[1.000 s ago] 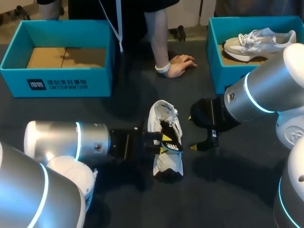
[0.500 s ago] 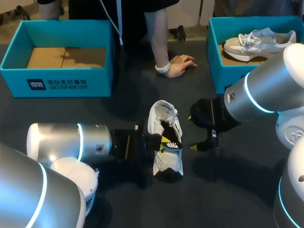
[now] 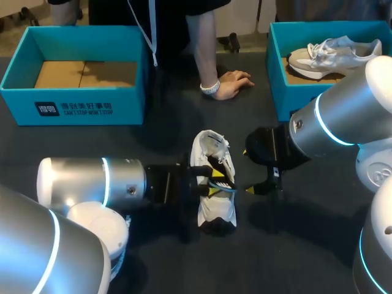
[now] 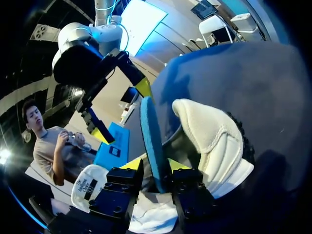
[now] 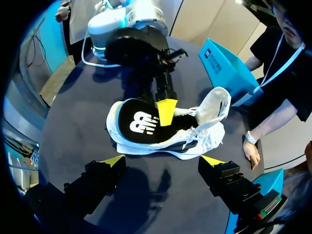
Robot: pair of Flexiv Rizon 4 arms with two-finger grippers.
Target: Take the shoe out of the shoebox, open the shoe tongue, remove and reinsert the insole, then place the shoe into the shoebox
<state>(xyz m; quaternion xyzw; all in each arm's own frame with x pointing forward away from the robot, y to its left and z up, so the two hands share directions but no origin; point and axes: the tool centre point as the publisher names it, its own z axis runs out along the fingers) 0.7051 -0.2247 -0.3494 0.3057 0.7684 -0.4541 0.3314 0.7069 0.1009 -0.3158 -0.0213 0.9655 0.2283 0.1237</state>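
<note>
At 10 o'clock on the dark, matte table (image 3: 92, 144), the left shoebox (image 3: 18, 101) is standing open, a teal rectangle with straight walls and a brown cardboard floor. The left arm (image 3: 92, 184), a smooth silver cylinder with a glowing ring, is coming in from 9 o'clock.

The left gripper (image 3: 213, 184) (image 4: 152, 165) is pinching the insole (image 4: 148, 131) (image 5: 139, 123) between its two yellow tips. The insole is thin and flat, blue on one face, and black with a white mark on the other. It is lying partly in the opening of the shoe (image 3: 211, 211) (image 5: 195, 139).

The shoe is resting near the middle of the table, with its long axis running from 12 to 6 o'clock. It is white with a soft knitted upper, loose laces and a rounded padded edge (image 4: 214, 141).

At 12 o'clock from the shoe, a person's hand (image 3: 231, 82) is resting flat on the table.

At 3 o'clock from the shoe, the right gripper (image 3: 248, 171) (image 5: 162, 161) is hanging with its fingers spread wide and touching nothing. A narrow strip of bare table is showing between it and the shoe. The right arm (image 3: 337, 122) is entering from 3 o'clock.

At 2 o'clock, the right shoebox (image 3: 275, 73), also teal, is holding a second shoe (image 3: 334, 54), pale grey and white. Its near wall is standing close behind the right arm. Wider bare table is showing at 6 o'clock from the shoe and between the two boxes.
</note>
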